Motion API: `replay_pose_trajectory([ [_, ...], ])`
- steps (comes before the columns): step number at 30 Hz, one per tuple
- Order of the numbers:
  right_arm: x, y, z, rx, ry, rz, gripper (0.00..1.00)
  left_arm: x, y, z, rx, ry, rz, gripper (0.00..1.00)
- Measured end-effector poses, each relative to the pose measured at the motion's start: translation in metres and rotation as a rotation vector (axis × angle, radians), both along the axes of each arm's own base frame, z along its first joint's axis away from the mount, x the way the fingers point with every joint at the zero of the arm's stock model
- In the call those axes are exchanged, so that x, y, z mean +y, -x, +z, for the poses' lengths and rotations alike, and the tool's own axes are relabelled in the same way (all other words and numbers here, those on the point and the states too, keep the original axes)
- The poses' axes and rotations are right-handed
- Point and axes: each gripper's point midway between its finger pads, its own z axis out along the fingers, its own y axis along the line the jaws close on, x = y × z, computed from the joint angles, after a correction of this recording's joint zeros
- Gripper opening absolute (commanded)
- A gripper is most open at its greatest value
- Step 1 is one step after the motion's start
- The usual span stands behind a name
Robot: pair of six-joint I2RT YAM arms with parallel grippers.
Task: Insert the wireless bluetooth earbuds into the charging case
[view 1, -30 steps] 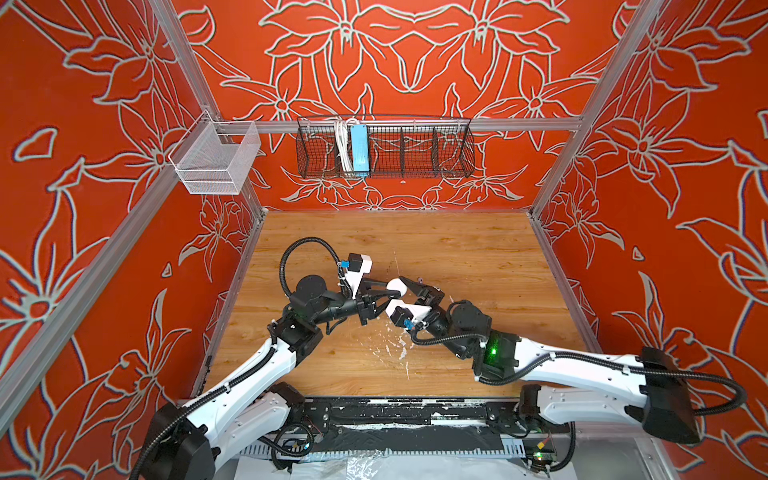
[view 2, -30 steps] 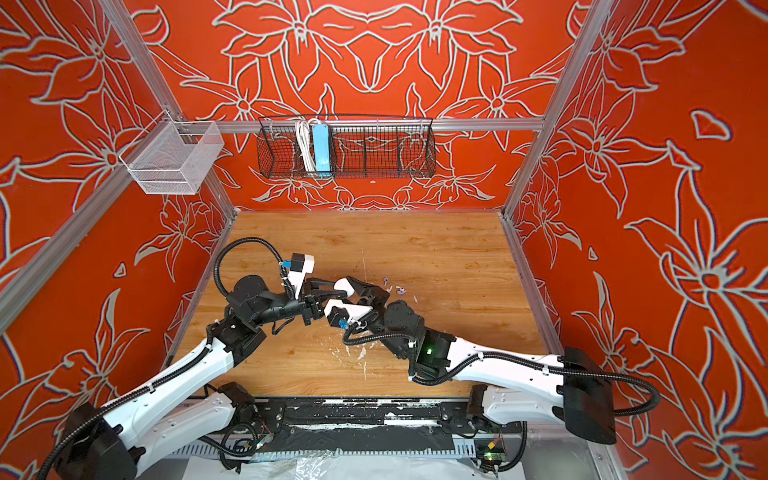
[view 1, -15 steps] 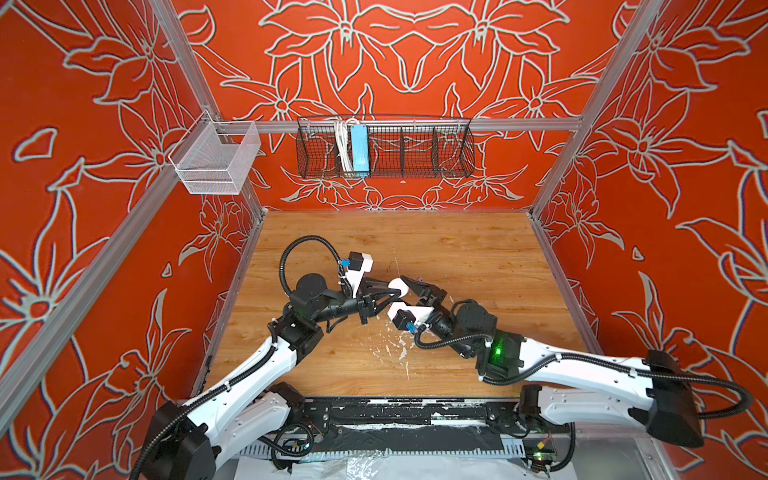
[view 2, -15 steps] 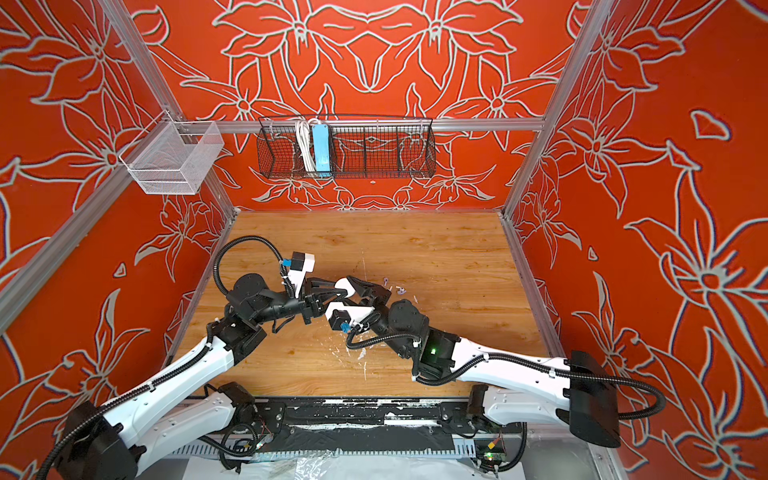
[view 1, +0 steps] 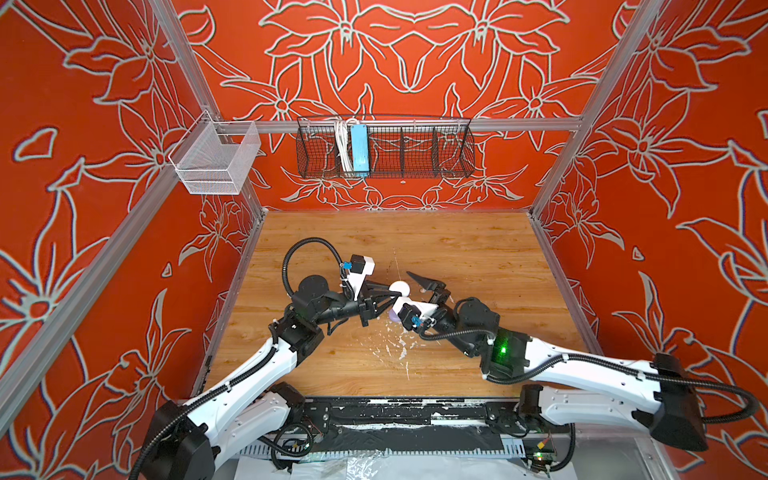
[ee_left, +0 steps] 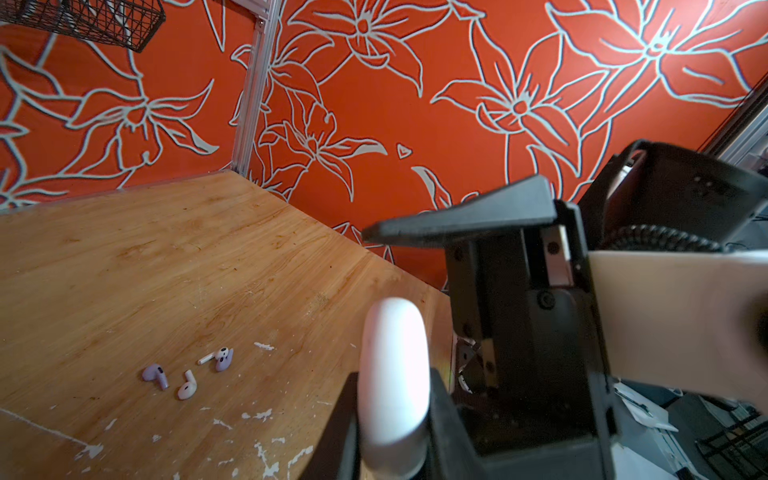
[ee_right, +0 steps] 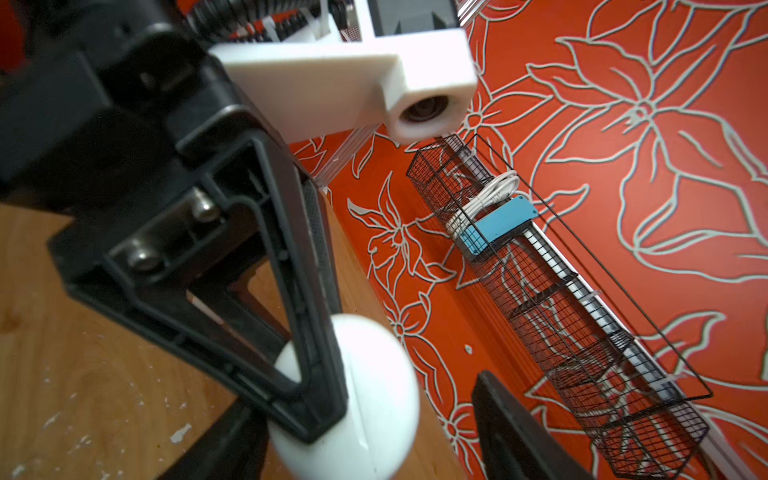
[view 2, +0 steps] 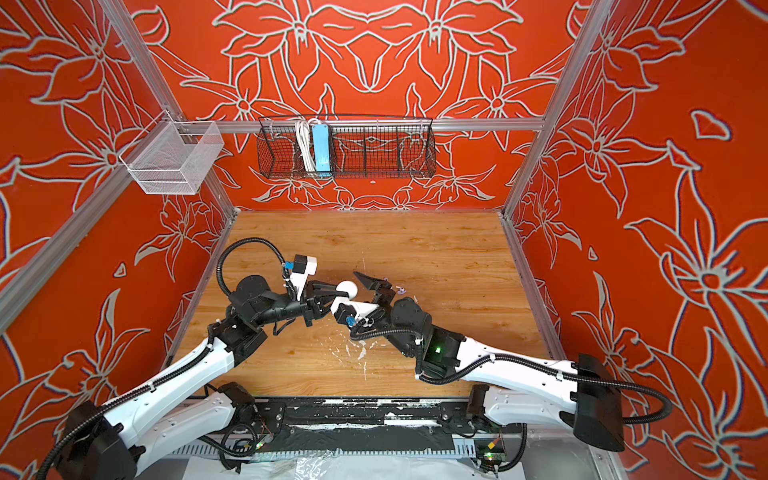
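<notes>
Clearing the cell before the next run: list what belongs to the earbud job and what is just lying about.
Job: charging case, held in the left gripper; earbuds loose on the table.
Lying about: black wire basket with blue box and white cable; white mesh basket; paint flecks.

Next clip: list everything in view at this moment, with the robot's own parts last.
charging case: one, white, in the left gripper
earbuds: four visible, two lavender, two white or cream, loose on the table
table: one, wood, under everything
paint flecks: many, white, near table front
wire basket: one, black, back wall
box: one, blue, in the wire basket
cable: one, white, beside the box
mesh basket: one, white, left rail
left gripper: one, black, shut on the charging case
right gripper: one, black, open beside the charging case
</notes>
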Motion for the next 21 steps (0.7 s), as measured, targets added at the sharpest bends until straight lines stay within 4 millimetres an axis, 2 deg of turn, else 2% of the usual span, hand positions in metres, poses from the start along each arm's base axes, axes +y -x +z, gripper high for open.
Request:
replay_pose_trajectory([
  [3,-0.009,0.009,-0.008,0.074,-0.073,0.021,0.90,0.003,0.003,-0.011,-0.033,-0.017,0.012,0.00],
  [6,-0.015,0.021,-0.017,0.150,-0.150,0.075,0.91,0.008,0.004,-0.036,-0.057,-0.053,0.037,0.00],
  [9,-0.012,0.030,-0.022,0.225,-0.200,0.127,0.91,0.012,0.004,-0.059,-0.085,-0.093,0.067,0.00],
  [12,-0.012,0.038,-0.016,0.284,-0.260,0.167,0.91,0.012,0.006,-0.066,-0.148,-0.115,0.056,0.00],
  [16,-0.024,0.043,0.007,0.324,-0.356,0.176,0.93,0.008,0.006,-0.067,-0.207,-0.124,0.035,0.00],
  [19,-0.039,0.043,0.023,0.326,-0.418,0.147,0.87,0.006,0.008,-0.066,-0.232,-0.121,0.011,0.00],
  [21,-0.048,0.042,0.026,0.334,-0.442,0.120,0.85,0.005,0.011,-0.064,-0.248,-0.114,-0.008,0.00],
])
